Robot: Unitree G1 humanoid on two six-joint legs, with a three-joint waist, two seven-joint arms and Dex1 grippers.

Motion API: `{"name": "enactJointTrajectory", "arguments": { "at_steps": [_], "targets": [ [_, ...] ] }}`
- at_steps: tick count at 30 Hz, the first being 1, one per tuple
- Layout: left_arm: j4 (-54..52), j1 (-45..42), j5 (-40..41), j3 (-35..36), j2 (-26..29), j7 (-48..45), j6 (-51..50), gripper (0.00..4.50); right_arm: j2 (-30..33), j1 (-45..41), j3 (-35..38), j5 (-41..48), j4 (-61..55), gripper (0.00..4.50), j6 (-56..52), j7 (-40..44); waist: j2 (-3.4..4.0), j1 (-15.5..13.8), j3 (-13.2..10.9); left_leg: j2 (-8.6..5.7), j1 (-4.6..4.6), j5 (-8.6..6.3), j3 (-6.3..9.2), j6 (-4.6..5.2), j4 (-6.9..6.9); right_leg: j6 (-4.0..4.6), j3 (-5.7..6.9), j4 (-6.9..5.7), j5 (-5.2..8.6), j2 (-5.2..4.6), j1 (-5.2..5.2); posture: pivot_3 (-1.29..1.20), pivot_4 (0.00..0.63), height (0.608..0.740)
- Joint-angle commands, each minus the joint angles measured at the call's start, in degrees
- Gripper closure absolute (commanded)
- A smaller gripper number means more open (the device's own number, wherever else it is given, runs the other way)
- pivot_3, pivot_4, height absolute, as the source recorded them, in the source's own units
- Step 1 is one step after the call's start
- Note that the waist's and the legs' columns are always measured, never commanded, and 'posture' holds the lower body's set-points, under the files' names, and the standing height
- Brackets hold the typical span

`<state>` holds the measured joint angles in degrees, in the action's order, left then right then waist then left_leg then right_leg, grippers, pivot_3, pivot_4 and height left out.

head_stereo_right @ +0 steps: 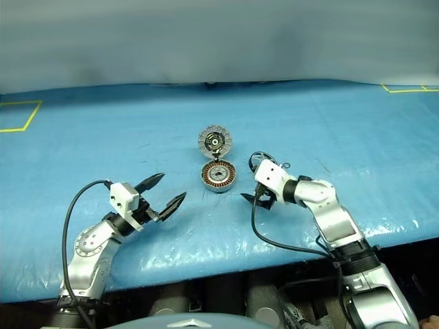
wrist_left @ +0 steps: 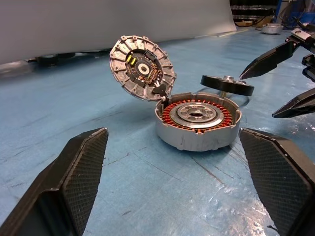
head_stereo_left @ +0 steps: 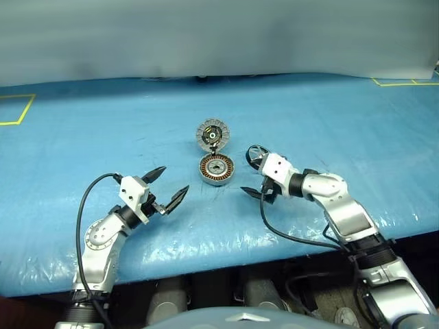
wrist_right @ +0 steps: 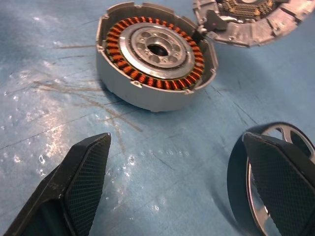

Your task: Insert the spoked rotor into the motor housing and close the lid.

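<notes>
Left tool (head_stereo_left: 167,185) hangs over the near part of the tabletop (head_stereo_left: 357,130), fingers spread wide and gripping nothing, pointing toward the housing (head_stereo_left: 216,168); right tool (head_stereo_left: 254,175) sits opposite it, tilted downward, fingers likewise wide apart with nothing between them; in the right wrist view one finger (wrist_right: 280,182) lies in front of the rotor (wrist_right: 246,194), and whether it touches the rim I cannot tell. Rotor rests on the blue tabletop just beside the housing, on the robot's right of it, apart from it; its black rim and silver spokes show past that finger, and in the left wrist view it appears as a dark ring (wrist_left: 227,85) with a silver hub, just behind the housing's far edge, with a tip of the right tool near it. Housing stands upright on the tabletop between the two tools, its open face up; a ring of copper windings circles a silver hub (wrist_right: 156,49), and nothing sits inside it. Lid (head_stereo_left: 211,134) stands on the far side of the housing, joined at its edge and swung open, tilted back, its ribbed grey inner face with a dark centre turned toward the robot; farther off, yellow tape lines (head_stereo_left: 17,110) mark the blue sheet near its far corners; beyond them rises a pale grey wall (head_stereo_left: 219,34).
</notes>
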<state>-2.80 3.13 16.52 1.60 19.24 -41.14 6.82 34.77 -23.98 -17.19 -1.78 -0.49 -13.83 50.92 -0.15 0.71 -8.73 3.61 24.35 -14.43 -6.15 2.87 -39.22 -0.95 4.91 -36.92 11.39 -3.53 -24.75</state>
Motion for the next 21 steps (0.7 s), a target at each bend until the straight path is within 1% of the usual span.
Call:
{"name": "enactJointTrajectory", "arguments": {
  "at_steps": [1, 5, 8, 15, 21],
  "targets": [
    [-0.4, -0.4, 0.1, 0.0, -0.2, 0.3, 1.2, 0.0, 0.8, -5.4, -4.8, -3.9, -0.5, 0.02, 3.3, 4.8, -0.01, -0.1, 0.0, 0.0, 0.0, 0.0, 0.0, 0.0, 0.0, 0.0, 0.0, 0.0, 0.0, 0.0, -0.01, 0.0, 0.15, 0.74],
    [-0.3, -0.5, -0.1, -0.1, -0.3, 0.3, 1.3, 0.0, -1.3, -13.2, -11.8, -9.4, 5.0, 0.02, 7.7, 9.1, -0.01, -0.1, 0.0, 0.0, 0.02, 0.0, 0.05, 0.0, 0.02, 0.02, 0.07, 0.02, 0.01, -0.01, 0.02, 0.0, 0.15, 0.74],
    [-0.6, 0.0, -0.2, -0.2, -0.5, 0.7, 1.5, 0.0, -3.9, -17.9, -14.4, -11.9, 10.3, 0.02, 10.5, 10.0, -0.01, -0.1, 0.0, -0.01, 0.04, 0.0, 0.02, 0.0, 0.0, 0.0, 0.07, 0.02, -0.01, -0.03, 0.01, 0.0, 0.15, 0.74],
    [-1.5, 1.5, -0.2, 0.0, -0.5, 1.4, 1.7, 0.0, -7.4, -23.2, -16.6, -15.3, 20.0, 0.02, 15.6, 11.2, 0.0, 0.0, 0.0, -0.01, 0.07, 0.01, 0.02, -0.02, 0.0, 0.0, 0.09, 0.02, -0.03, -0.04, 0.01, 0.0, 0.15, 0.74],
    [-1.8, 2.1, -0.3, -0.1, -0.8, 2.0, 2.1, 0.0, -8.3, -24.1, -17.0, -16.6, 23.9, 0.02, 17.8, 13.2, 0.01, 0.0, 0.0, 0.01, 0.05, 0.02, 0.01, -0.04, 0.01, 0.0, 0.12, 0.0, -0.02, -0.04, 0.0, 0.0, 0.15, 0.74]
  ]
}}
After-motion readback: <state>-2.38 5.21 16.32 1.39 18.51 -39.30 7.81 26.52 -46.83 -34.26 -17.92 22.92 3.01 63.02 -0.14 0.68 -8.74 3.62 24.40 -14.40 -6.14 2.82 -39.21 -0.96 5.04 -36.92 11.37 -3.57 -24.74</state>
